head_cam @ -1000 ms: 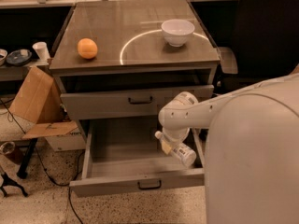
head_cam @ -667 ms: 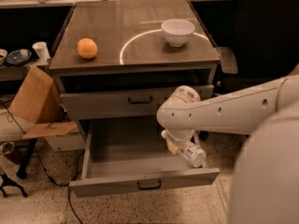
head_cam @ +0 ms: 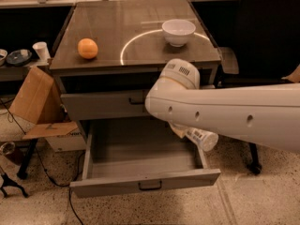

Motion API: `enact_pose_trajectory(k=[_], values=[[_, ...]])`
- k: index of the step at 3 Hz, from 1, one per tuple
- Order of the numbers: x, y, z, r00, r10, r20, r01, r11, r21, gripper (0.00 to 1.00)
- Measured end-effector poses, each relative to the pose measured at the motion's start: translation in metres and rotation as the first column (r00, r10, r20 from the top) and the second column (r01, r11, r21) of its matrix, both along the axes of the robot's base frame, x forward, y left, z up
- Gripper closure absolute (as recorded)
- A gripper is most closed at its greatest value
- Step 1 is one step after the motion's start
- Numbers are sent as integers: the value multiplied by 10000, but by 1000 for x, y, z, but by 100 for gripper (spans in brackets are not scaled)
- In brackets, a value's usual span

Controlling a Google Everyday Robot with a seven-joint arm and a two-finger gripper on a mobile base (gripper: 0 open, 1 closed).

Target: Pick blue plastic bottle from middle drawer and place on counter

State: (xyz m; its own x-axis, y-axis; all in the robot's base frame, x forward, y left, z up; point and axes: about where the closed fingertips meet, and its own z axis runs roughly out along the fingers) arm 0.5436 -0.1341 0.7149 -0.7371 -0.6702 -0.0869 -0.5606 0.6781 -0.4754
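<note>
Over middle drawer (head_cam: 136,150), gripper (head_cam: 180,131) holds blue plastic bottle (head_cam: 202,138).

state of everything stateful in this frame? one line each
middle drawer: pulled open.
upper drawer: closed.
blue plastic bottle: tilted, held above the middle drawer's right edge.
gripper: shut on the blue plastic bottle, at the middle drawer's right side.
white bowl: upright on the counter.
orange: whole, on the counter.
</note>
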Motion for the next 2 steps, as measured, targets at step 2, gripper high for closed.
enact_pose_trajectory(k=[2], values=[[39, 39, 121, 9571, 934, 2744, -1059, 9939, 310, 100]])
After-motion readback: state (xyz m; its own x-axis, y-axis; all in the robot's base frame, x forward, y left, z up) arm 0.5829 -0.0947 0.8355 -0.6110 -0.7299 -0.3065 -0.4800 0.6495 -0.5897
